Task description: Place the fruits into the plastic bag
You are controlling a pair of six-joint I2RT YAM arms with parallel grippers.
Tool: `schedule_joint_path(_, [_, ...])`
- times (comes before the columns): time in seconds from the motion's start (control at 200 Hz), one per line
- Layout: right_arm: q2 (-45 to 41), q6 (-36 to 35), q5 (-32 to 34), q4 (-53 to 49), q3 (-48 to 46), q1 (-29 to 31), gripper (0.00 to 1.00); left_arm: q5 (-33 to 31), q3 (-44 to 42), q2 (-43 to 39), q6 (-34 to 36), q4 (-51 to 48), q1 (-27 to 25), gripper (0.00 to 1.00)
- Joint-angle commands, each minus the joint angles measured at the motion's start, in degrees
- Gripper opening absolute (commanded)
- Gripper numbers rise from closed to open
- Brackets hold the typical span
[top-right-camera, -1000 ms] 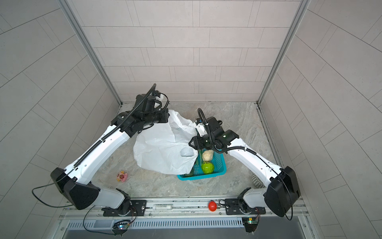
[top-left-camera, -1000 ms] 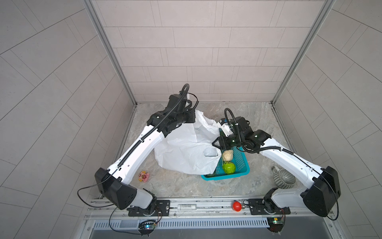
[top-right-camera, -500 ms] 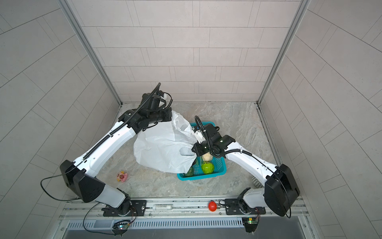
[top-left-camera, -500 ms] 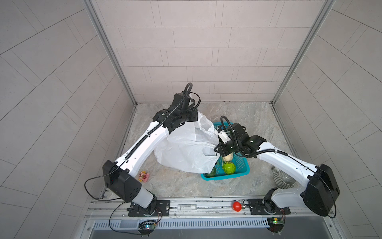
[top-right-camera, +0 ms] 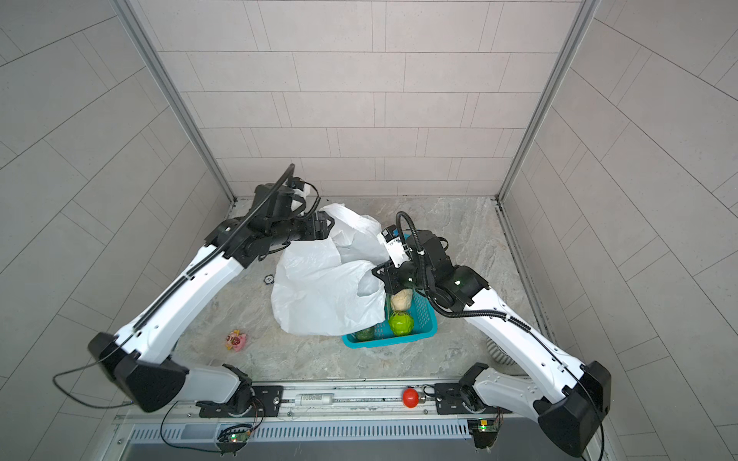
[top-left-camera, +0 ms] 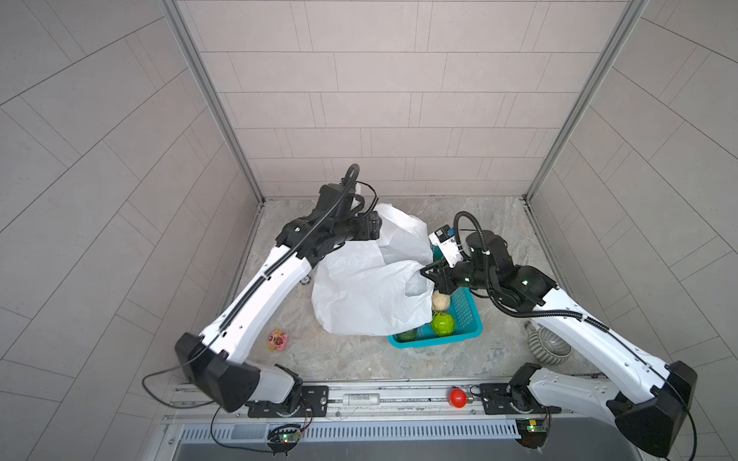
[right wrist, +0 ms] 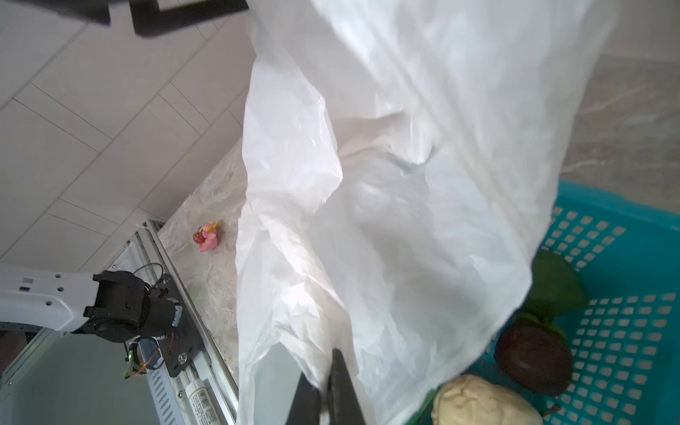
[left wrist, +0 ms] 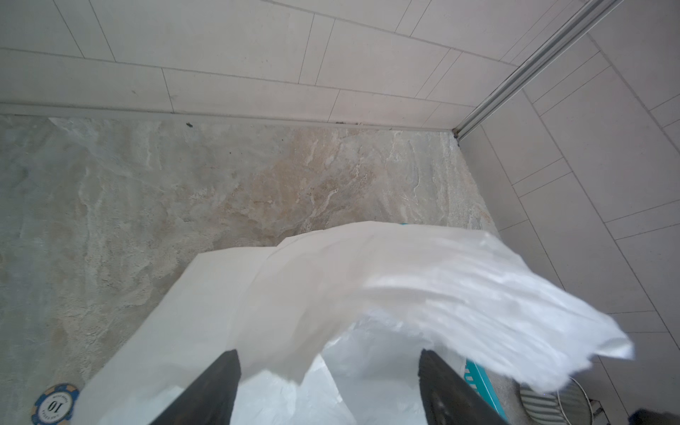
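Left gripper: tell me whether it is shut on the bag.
No, the left gripper stands wide open, the plastic bag loose between its jaws.

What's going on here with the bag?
The right gripper is shut on an edge of the plastic bag, which drapes partly over the teal basket. The left gripper stands open at the bag's far side, gripping nothing. The cream knobbly ball and green bumpy ball lie in the basket, not bagged.

The crinkled white plastic bag (top-left-camera: 359,295) is draped partly over the basket (top-left-camera: 443,342); the cream ball (top-left-camera: 440,300) and green ball (top-left-camera: 442,324) are in the basket, outside the bag.
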Motion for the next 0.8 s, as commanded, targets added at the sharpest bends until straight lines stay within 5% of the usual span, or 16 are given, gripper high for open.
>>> schedule_joint_path(0.0, [0.72,-0.56,-0.75,1.69,1.61,0.2,0.0,5.63,-3.53,-8.36,5.23,-1.14,0.26,0.82])
schedule_joint_path(0.12, [2.58,-0.49,-3.39,1.57,4.62,0.2,0.0,14.87,-6.76,-10.02,6.33,-1.45,-0.03,0.81])
schedule_joint_path(0.365, [4.73,-0.3,-6.94,1.74,7.75,1.11,0.0,22.08,-9.16,-9.46,10.99,0.43,-2.46,0.81])
schedule_joint_path(0.796, [6.42,0.32,-9.27,0.38,10.65,3.36,0.0,22.24,-10.15,-4.23,20.67,1.71,-8.25,0.84])
